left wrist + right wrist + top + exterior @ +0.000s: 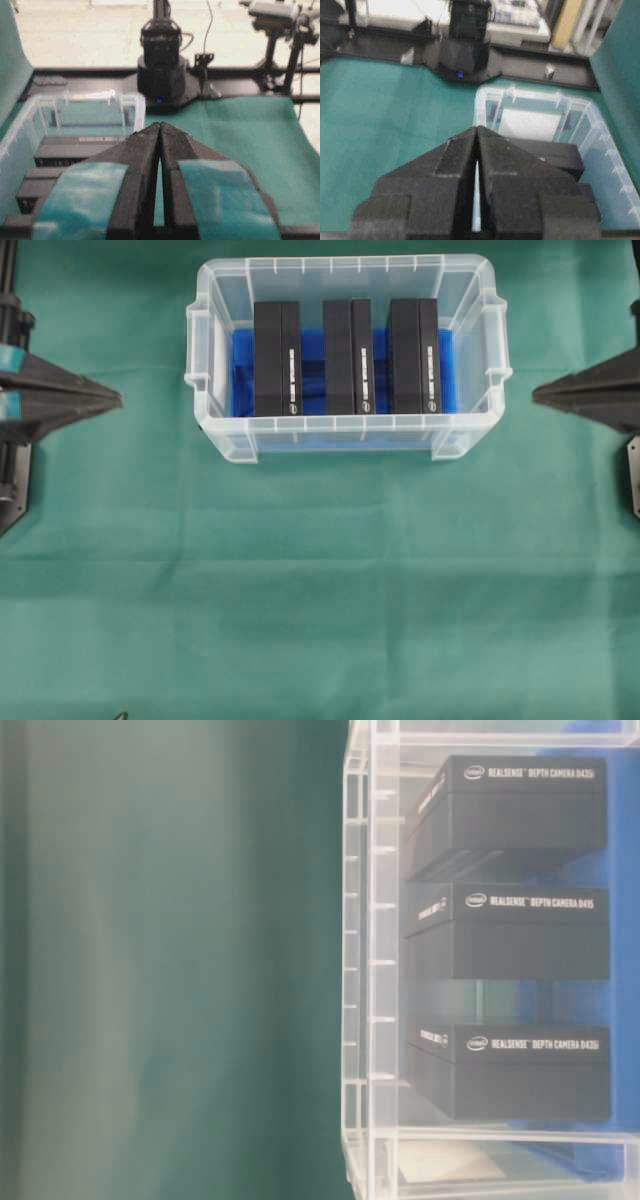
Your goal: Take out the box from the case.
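The case (345,262), a clear plastic bin with a blue lining, stands at the far middle of the table. Three black boxes stand side by side inside it: left (277,358), middle (347,356), right (414,355). The table-level view shows them through the case wall (360,970), with white lettering on each box (520,935). My left gripper (118,397) hovers shut and empty, well left of the case. My right gripper (536,393) is shut and empty just right of it. Each wrist view shows closed fingertips (160,125) (477,128) pointing towards the case (127,97) (530,95).
Green cloth (320,590) covers the whole table, with open cloth in front of the case. The opposite arm's black base (161,65) (465,45) stands at the far table edge in each wrist view.
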Tool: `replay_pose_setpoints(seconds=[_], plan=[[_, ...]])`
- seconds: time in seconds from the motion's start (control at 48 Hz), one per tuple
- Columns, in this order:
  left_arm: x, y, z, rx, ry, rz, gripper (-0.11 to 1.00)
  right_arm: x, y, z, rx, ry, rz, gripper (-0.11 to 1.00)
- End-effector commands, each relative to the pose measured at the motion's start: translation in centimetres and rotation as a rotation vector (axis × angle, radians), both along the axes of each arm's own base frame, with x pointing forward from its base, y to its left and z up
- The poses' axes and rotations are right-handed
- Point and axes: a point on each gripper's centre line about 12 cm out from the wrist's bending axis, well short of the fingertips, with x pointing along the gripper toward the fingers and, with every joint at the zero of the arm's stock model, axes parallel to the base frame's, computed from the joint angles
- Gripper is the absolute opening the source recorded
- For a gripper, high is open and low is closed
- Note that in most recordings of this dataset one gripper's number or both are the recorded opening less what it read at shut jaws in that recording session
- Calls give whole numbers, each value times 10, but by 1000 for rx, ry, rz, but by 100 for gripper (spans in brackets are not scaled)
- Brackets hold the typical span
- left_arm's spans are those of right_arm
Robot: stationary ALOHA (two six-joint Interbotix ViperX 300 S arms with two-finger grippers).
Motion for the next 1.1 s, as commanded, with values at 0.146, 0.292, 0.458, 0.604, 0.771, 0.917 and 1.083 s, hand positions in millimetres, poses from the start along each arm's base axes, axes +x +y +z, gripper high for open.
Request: replay_pose_setpoints(seconds=[0.146,0.292,0.458,0.604,0.771,0.917,1.083], plan=[[0,-5,43,3,-5,-25,1,6,0,43,3,-23,-2,1],[3,-7,50,2,32,-34,1,10,0,43,3,20,-2,1],[6,-9,50,-30,85,-40,1,7,0,33,16,124,-3,1],[9,-11,36,-124,288,-35,1,0,0,18,82,328,-19,1],[9,-14,29,-235,541,4,1,-12,0,16,230,574,-86,1],[7,-17,17,-301,797,59,1,-21,-1,7,371,799,-194,1],[7,-17,7,-351,941,122,1,-28,-2,-9,487,988,-337,1]])
